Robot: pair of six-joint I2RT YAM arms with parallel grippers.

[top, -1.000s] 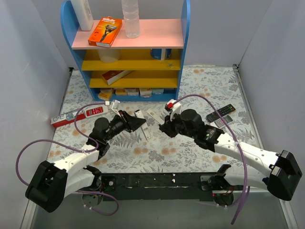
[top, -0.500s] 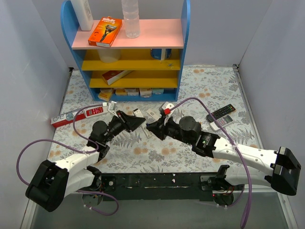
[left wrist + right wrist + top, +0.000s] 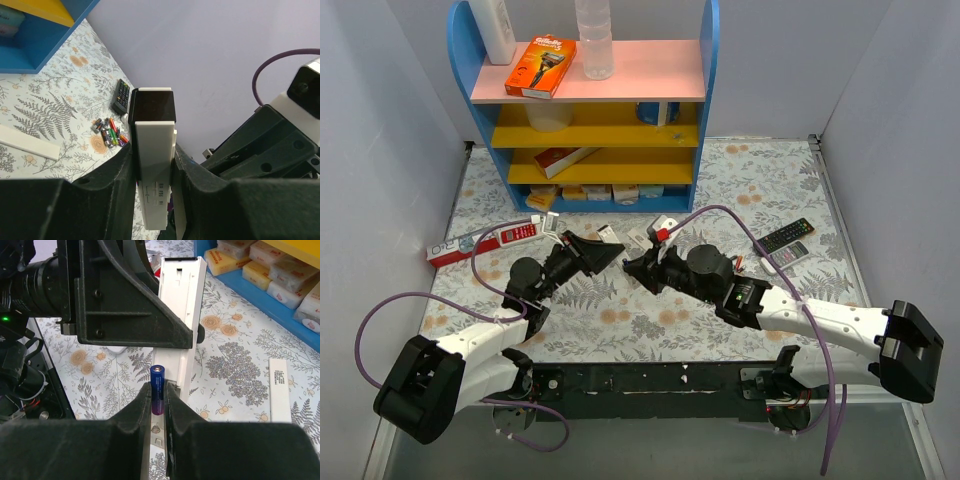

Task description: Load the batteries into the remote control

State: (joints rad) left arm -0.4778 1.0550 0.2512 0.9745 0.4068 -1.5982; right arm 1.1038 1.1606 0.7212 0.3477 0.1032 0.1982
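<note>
**A:** The right pincer [image 3: 158, 396] was pressed onto one purple battery [image 3: 158, 382]. It held the cell upright, close in front of the open bay of the remote control [image 3: 185, 295]. I couldn't tell whether they touched.

**B:** And the remote itself?

**A:** It was up off the tabletop [image 3: 235, 365], clamped front to back by the left pincer [image 3: 153, 165]. The other batteries [image 3: 110, 136] lay in a loose heap on the tabletop, near a black remote [image 3: 121, 96].

**B:** What could have spoiled it?

**A:** By my reckoning, a crooked entry. If the cell met the bay wall at an angle, it could twist in the grip and drop. A hard push might also slide the remote through the left fingers. I couldn't read the bay's polarity marks, so a reversed cell was possible.
</note>
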